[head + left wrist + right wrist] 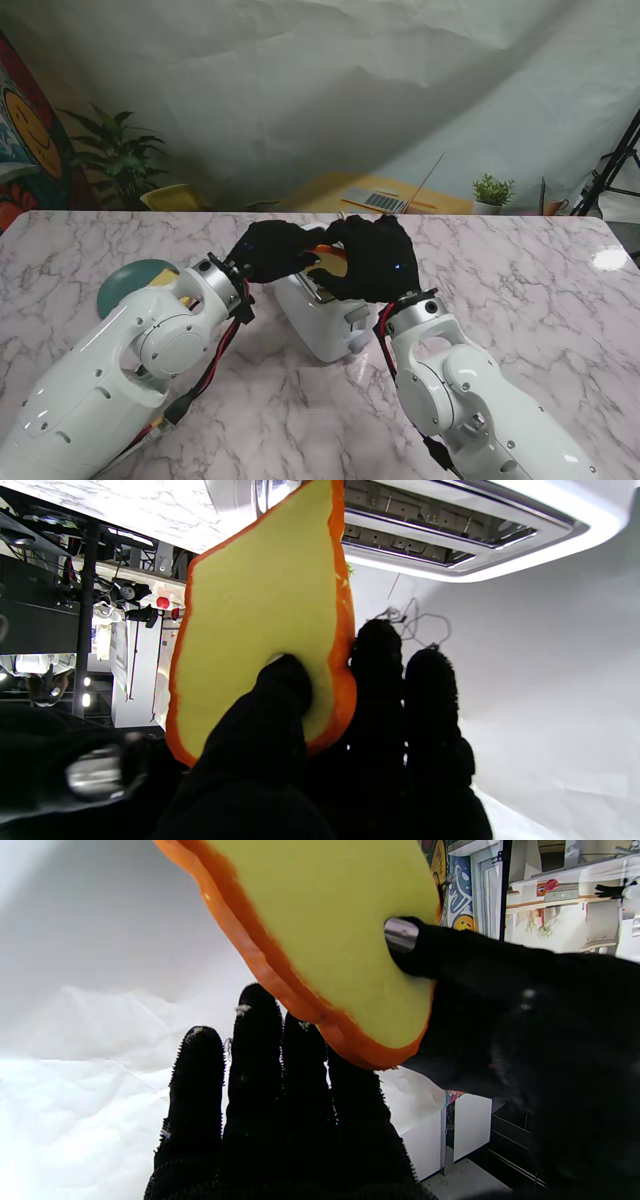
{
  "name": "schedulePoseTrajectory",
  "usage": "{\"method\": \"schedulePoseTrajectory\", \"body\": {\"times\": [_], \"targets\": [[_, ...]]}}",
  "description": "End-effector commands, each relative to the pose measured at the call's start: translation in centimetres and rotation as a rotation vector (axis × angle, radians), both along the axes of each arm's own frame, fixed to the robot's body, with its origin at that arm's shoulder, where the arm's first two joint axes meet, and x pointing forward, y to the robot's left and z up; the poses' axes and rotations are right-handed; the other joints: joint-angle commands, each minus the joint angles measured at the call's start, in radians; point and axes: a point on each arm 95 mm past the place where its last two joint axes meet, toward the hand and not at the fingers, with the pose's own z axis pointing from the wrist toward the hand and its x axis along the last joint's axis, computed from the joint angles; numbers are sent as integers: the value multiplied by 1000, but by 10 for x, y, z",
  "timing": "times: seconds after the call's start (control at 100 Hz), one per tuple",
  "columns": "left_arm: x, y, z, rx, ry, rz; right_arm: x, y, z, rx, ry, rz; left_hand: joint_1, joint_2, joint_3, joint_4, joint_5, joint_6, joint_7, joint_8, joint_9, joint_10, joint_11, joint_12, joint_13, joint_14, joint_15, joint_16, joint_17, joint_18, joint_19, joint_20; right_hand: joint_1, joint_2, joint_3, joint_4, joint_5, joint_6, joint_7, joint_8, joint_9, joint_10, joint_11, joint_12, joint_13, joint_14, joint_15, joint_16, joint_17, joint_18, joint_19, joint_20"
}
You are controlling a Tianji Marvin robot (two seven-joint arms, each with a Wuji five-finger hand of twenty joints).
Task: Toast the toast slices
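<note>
From the stand, both hands meet over the toaster (322, 318) on the marble table (520, 290). The left hand (272, 250) pinches the slice (322, 240) (barely visible here).

Left wrist: slice (260, 625) upright, edge toward the slots (425, 530).

Right wrist: right hand (280, 1100) closing around the slice (330, 930), thumb on its face, fingers behind it; white backdrop (100, 990) behind.

Stand view: both hands cover most of the toast slice (322, 243). Toaster (325, 318) slots hidden; plate (130, 283) partly behind left arm.
</note>
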Motion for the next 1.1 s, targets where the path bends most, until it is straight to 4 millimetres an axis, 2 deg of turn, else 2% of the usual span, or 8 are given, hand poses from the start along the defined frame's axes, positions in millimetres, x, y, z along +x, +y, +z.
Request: {"method": "schedulePoseTrajectory", "body": {"times": [0.0, 0.04, 0.08, 0.12, 0.29, 0.55, 0.65, 1.09], "targets": [[-3, -8, 2, -16, -5, -20, 3, 5, 1, 2, -6, 3, 32, 88, -64, 3, 39, -56, 60, 22, 94, -3, 130, 8, 29, -5, 29, 7, 0, -10, 30, 23, 45, -71, 83, -23, 54, -151, 23, 19, 84, -41, 58, 19, 93, -6, 71, 54, 37, 29, 49, 29], [-4, -8, 3, -24, -14, -18, 5, 6, 2, 6, -18, 0, 32, 89, -68, 3, 40, -56, 59, 22, 92, -4, 130, 8, 28, -6, 28, 6, 0, -11, 29, 23, 78, -110, 134, -20, 98, -178, 67, 32, 146, -56, 82, 29, 157, -17, 114, 87, 79, 29, 84, 40], [-4, -9, 4, -30, -22, -15, 6, 7, 4, 9, -33, -3, 32, 90, -71, 5, 39, -57, 57, 22, 90, -4, 130, 7, 27, -7, 27, 6, -1, -11, 29, 22, 143, -166, 152, -137, 119, -226, 196, -121, 218, -73, 98, 44, 228, -31, 152, 132, 121, 21, 119, 44], [-5, -9, 6, -36, -28, -13, 7, 7, 6, 12, -45, -5, 32, 92, -74, 7, 38, -56, 55, 22, 88, -4, 130, 6, 25, -6, 26, 6, -2, -11, 28, 22, 201, -211, 155, -182, 125, -272, 312, -202, 275, -86, 108, 53, 285, -41, 185, 160, 159, 14, 147, 46], [-7, -10, 11, -56, -70, -3, 9, 6, 16, 28, -89, -21, 32, 96, -87, 15, 33, -60, 47, 21, 75, -7, 125, -1, 9, -6, 12, -1, -13, -13, 21, 19, 287, -289, 220, -182, 270, -340, 440, -285, 490, -89, 147, 44, 379, -92, 506, 303, 336, -34, 245, 38], [-4, -8, 14, -64, -137, 26, 9, 0, 24, 29, -94, -41, 4, 130, -190, 41, -24, -46, -28, 12, -21, -17, 35, 11, -109, 14, -115, -98, -100, -23, -71, -24, 275, -341, 335, -219, 325, -305, 452, -278, 555, -38, 183, 100, 381, -144, 740, 360, 458, -96, 273, 0], [-2, -5, 15, -62, -154, 43, 10, -2, 28, 31, -98, -44, -75, 159, -215, 40, -64, -20, -117, 33, -109, -10, 3, -99, -184, 8, -186, -173, -164, -17, -134, -52, 277, -342, 357, -228, 324, -303, 459, -265, 566, -35, 179, 111, 381, -149, 753, 366, 467, -100, 268, -4], [2, 13, 22, -137, -226, 70, 16, -5, 35, 72, -63, -72, -381, 308, -237, 36, -292, 188, -653, -34, -667, 151, -268, -298, -693, 139, -442, -527, -481, 54, -443, -204, 290, -334, 457, -264, 293, -299, 512, -200, 582, -22, 196, 156, 381, -159, 805, 393, 477, -85, 266, -10]]}}
